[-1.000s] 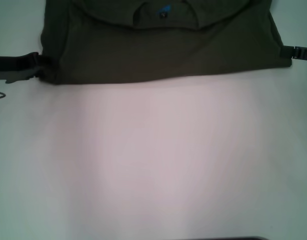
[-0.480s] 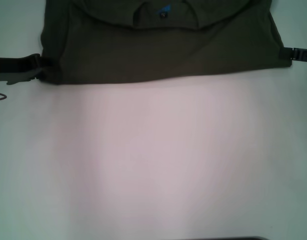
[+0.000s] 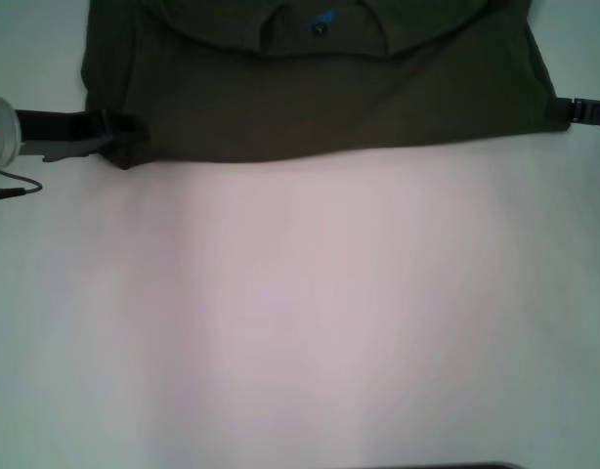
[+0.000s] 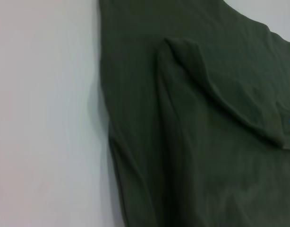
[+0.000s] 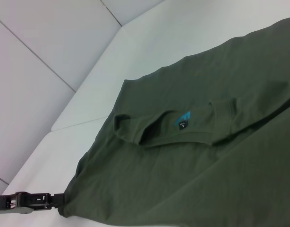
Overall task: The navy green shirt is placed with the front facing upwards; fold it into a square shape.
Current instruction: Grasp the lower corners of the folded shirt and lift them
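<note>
**Both tools at the near corners of a part-folded shirt**

The shirt [image 3: 320, 98] lies at the far side of the white surface [image 3: 310, 322], already doubled over: its blue neck label [image 3: 322, 20] shows near the far edge, and a straight fold line runs along the near side. The left tool [image 3: 112, 137] sits at the shirt's near left corner, where the cloth bunches into a small dark knot around its tip, but it is still part open, not yet pinched on the fabric. The right tool [image 3: 566, 110] touches the shirt's near right corner, but whether it is pressed together or spread cannot be told. In the right wrist view the left tool [image 5: 57, 200] meets the corner of the shirt [image 5: 206, 170] low on the surface.

The step in hand looks like a grip on both near corners for another fold. The next move likely calls for gripping both corners, then lifting them evenly and keeping the fold line straight, so the shirt ends square.
</note>
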